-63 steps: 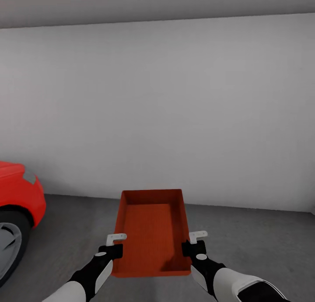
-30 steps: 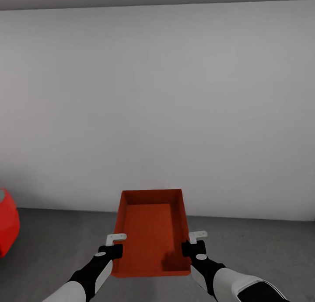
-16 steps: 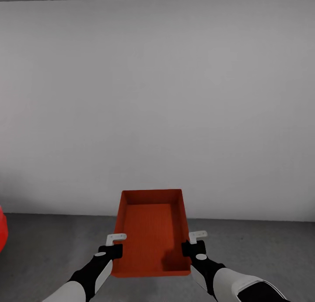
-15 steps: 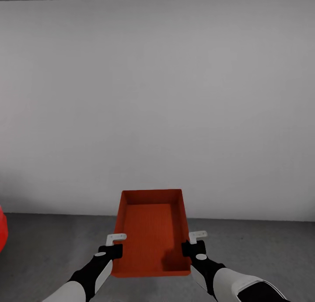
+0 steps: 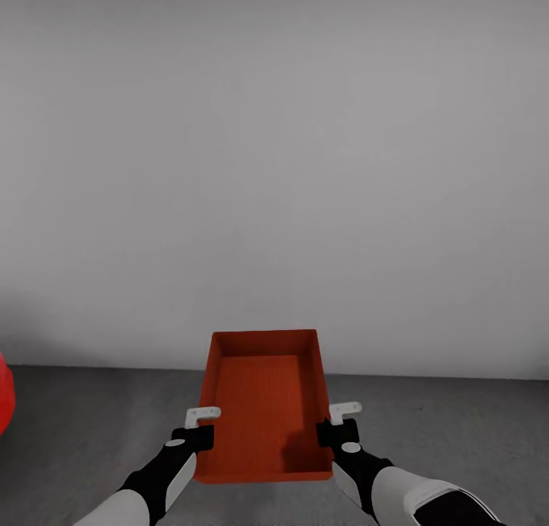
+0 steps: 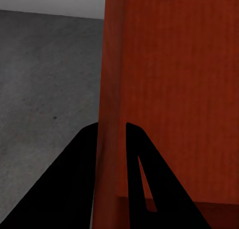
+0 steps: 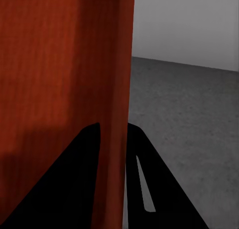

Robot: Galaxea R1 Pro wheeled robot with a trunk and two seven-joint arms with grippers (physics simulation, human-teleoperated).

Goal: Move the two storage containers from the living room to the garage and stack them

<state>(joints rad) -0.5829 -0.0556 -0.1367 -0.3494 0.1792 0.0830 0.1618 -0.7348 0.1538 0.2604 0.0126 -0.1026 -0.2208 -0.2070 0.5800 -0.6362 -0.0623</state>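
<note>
Carrying one bin through the garage, both grippers clamped on its side walls.

The robot holds an orange-red bin (image 5: 263, 404) out in front, above the grey concrete floor (image 5: 457, 427) and facing a white wall (image 5: 305, 168). The left gripper (image 5: 200, 427) pinches the bin's left wall, and the right gripper (image 5: 340, 423) pinches its right wall; each wrist view shows a wall sandwiched between two closed fingers (image 6: 134, 159). A sliver of the red car (image 5: 4, 392) sits at the far left. The second bin is not in sight, so whether this one goes on the floor or on top cannot be told; the next move likely calls for lowering it level and releasing both sides together.
</note>
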